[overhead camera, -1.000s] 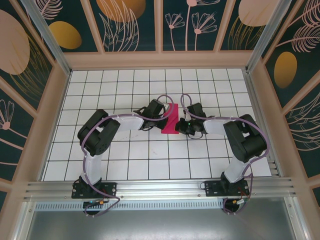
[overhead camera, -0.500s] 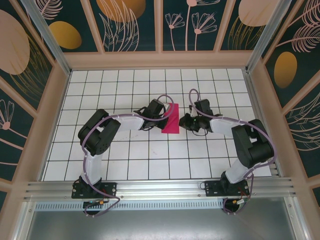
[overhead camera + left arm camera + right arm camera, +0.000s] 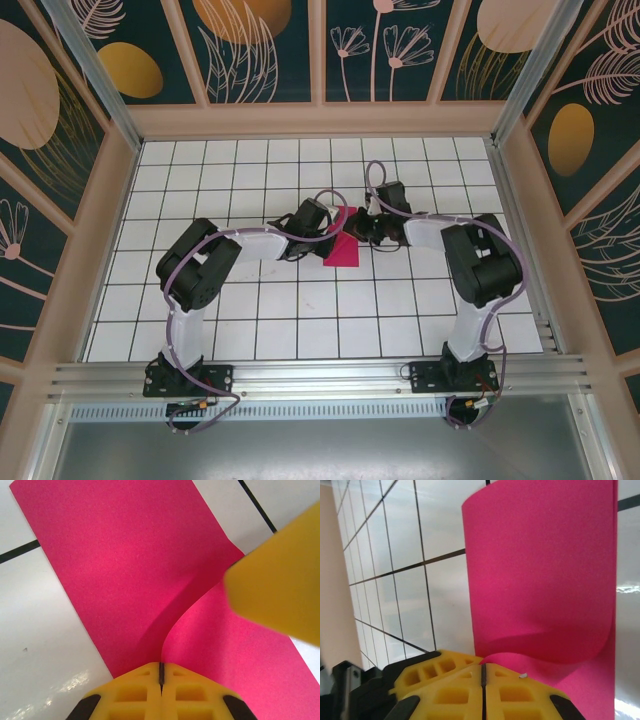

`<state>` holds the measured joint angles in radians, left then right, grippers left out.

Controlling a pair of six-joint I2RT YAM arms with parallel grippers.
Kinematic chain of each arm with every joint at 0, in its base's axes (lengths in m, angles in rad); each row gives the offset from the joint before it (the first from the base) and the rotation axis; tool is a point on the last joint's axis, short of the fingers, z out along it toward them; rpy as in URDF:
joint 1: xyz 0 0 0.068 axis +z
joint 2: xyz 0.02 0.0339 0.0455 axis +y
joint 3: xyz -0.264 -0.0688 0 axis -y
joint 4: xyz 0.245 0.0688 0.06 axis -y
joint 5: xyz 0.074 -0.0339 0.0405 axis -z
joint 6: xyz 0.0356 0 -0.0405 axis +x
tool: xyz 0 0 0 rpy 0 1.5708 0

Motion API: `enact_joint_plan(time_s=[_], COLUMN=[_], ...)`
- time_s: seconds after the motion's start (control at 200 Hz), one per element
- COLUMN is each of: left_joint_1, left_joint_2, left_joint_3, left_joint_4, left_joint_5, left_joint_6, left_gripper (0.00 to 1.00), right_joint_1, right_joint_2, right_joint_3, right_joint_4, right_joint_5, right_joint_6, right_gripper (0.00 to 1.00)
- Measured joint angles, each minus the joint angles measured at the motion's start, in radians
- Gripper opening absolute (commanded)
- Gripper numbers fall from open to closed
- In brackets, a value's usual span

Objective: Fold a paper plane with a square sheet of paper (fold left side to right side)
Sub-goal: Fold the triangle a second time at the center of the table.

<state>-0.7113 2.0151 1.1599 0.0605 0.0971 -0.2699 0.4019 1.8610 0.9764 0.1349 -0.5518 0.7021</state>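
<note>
The square sheet of paper [image 3: 342, 246] lies mid-desk between your two arms, already doubled into a narrow strip. The top layer isn't flat, though. In the left wrist view it bows up in a curl, and in the right wrist view it rolls over in a soft loop across the strip's width. So the job in hand, I'd judge, is setting that crease.

Don't rush it. Get the free edge squared over the lower layer's edge first. Then press down at the loop and sweep along its length, one tip anchoring while the other slides. If both drag at once, the sheet will likely skate on the glossy white desk [image 3: 250, 300] and the fold will go crooked.

Your left end effector [image 3: 161, 672] has its yellow fingers pressed tight together, seam closed, sitting right on the paper. The lifted edge runs straight into that seam. I can't tell whether a layer is nipped or just meets the tips there.

Your right end effector [image 3: 482, 672] is pressed together too, tips against the paper where the loop comes down. Again, I can't say whether it's caught.

That blurred yellow block [image 3: 275, 585] at the right of the left wrist view looks like the right arm's finger, hovering close. Mind they don't collide.
</note>
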Motion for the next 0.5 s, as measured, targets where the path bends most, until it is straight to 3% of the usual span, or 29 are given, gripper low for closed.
enact_joint_plan(time_s=[0.5], left_joint_1=[0.0], left_joint_2=[0.002], left_joint_3=[0.0], left_joint_4=[0.004], left_joint_5=[0.0], left_joint_6=[0.0], left_gripper=[0.0], right_joint_1=[0.017], right_joint_2=[0.066], right_joint_3=[0.023], right_joint_4=[-0.022], right_joint_5=[0.018], right_joint_6=[-0.017], right_gripper=[0.1])
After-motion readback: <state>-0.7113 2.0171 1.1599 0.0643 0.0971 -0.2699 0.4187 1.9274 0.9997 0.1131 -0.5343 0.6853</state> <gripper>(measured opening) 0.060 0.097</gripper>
